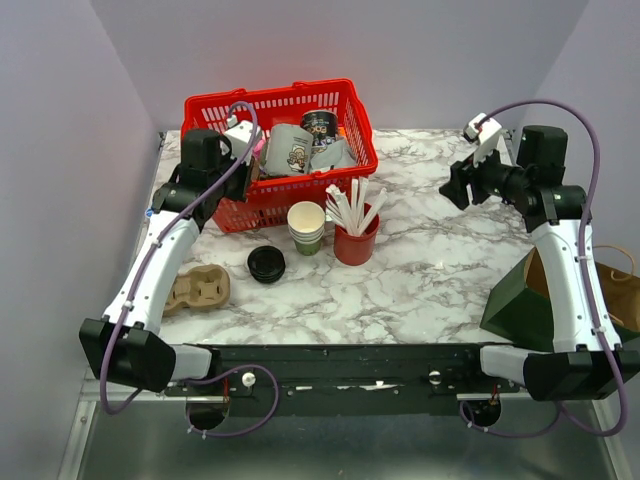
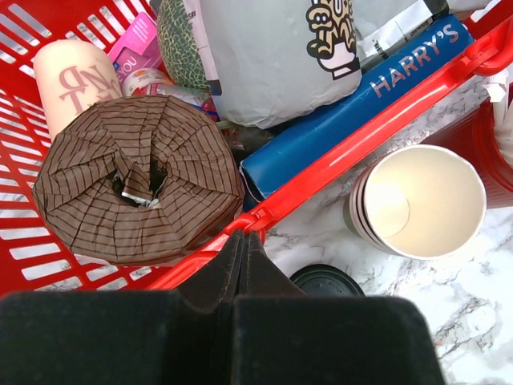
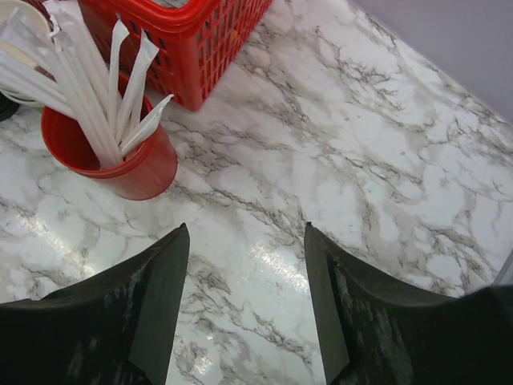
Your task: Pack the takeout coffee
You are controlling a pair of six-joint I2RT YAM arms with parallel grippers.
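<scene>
Just in front of the red basket (image 1: 268, 98), a black lid lies on the counter (image 1: 430, 280). Nothing looks packed yet; grasping and packing both remain. The left claw (image 2: 243, 249), shut and empty, hangs over the basket's front rim, the lid just beyond it. The right claw (image 3: 244, 233), open and empty, hovers well right of the basket.

The table (image 3: 385, 176) has a smooth, glossy marble-look top, and the red cup (image 3: 136, 164) on it is shiny plastic, holding sticks (image 3: 96, 88) in white paper wrappers. The basket (image 2: 362, 149) is glossy red moulded plastic; a brown paper bundle (image 2: 140, 180) inside looks matt, pleated and striped. The stacked cups (image 2: 421, 200) are matt paper, the black lid (image 1: 266, 264) smooth plastic, the cup carrier (image 1: 197, 289) rough brown pulp card.
</scene>
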